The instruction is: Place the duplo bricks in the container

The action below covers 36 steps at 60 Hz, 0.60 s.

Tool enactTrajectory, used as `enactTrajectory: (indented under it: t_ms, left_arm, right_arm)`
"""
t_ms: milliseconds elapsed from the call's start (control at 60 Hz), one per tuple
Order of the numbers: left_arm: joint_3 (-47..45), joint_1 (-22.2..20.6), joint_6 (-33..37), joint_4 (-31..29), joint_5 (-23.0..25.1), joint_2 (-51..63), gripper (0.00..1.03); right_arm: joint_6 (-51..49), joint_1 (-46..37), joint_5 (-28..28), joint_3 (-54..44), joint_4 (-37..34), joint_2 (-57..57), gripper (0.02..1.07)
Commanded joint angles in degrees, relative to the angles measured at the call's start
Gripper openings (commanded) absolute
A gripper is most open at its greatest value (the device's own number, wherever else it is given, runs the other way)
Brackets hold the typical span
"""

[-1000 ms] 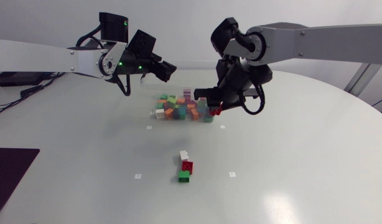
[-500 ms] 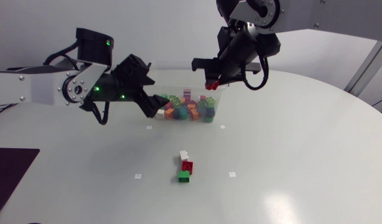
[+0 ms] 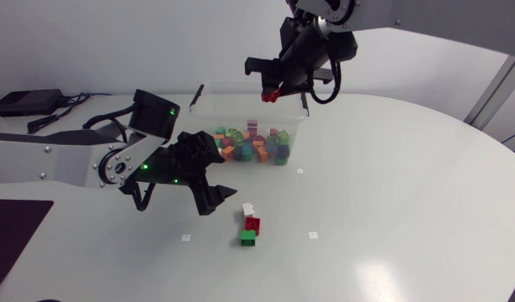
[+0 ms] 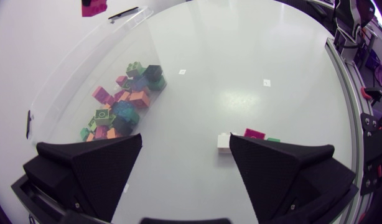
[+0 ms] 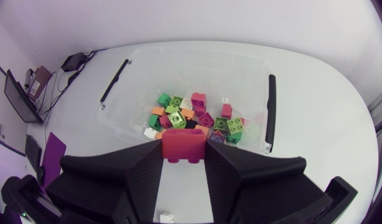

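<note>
Head view: right gripper [image 3: 271, 91] high above container [image 3: 211, 101], clamping red brick [image 3: 270, 96].

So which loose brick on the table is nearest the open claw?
The white brick, closest to the left gripper; the red brick and green brick lie beyond.

Three loose bricks [image 3: 252, 224] before the filled container [image 3: 211, 113]

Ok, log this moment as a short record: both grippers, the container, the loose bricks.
left gripper: open, low over table, beside white brick
right gripper: shut on held red brick, raised above container
container: clear, many mixed-colour bricks inside
loose on table: white brick, loose red brick, green brick
not yet in: four bricks
</note>
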Motion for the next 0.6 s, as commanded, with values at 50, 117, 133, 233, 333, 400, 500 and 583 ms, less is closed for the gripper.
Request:
enactTrajectory:
  t_ms: [50,117,133,233,333,400,500,583]
  left_arm:
    - [-2.72,-0.81,1.10,0.64,0.40,0.72,0.98]
    - [-3.60,-1.16,1.19,1.69,0.40,1.51,0.98]
    - [-3.68,-1.16,1.19,1.69,0.40,1.60,0.98]
    - [-3.95,-1.16,0.93,2.30,0.22,2.74,0.98]
    - [-4.65,-1.25,0.84,3.10,0.13,3.01,0.98]
    - [-4.83,-1.51,0.58,3.45,-0.04,3.62,0.98]
    - [-5.09,-2.21,0.31,3.97,-0.84,4.33,0.98]
    - [-5.00,-3.09,0.22,4.41,-1.27,4.94,0.98]
  right_arm:
    - [-0.52,-0.94,-0.02,4.08,1.13,4.95,0.24]
    - [-0.52,-1.11,-0.02,6.19,1.30,6.80,0.24]
    - [-0.52,-1.11,-0.02,6.28,1.30,6.97,0.24]
    - [-0.61,-1.47,0.16,8.03,2.71,8.82,0.26]
    - [-1.23,-1.11,2.27,9.18,3.50,10.31,0.40]
    - [-1.58,-0.76,3.59,9.62,3.94,10.84,0.66]
    - [-1.58,-0.59,4.73,9.97,3.85,11.10,0.96]
    - [-1.58,-0.59,5.34,9.44,3.50,10.31,1.02]
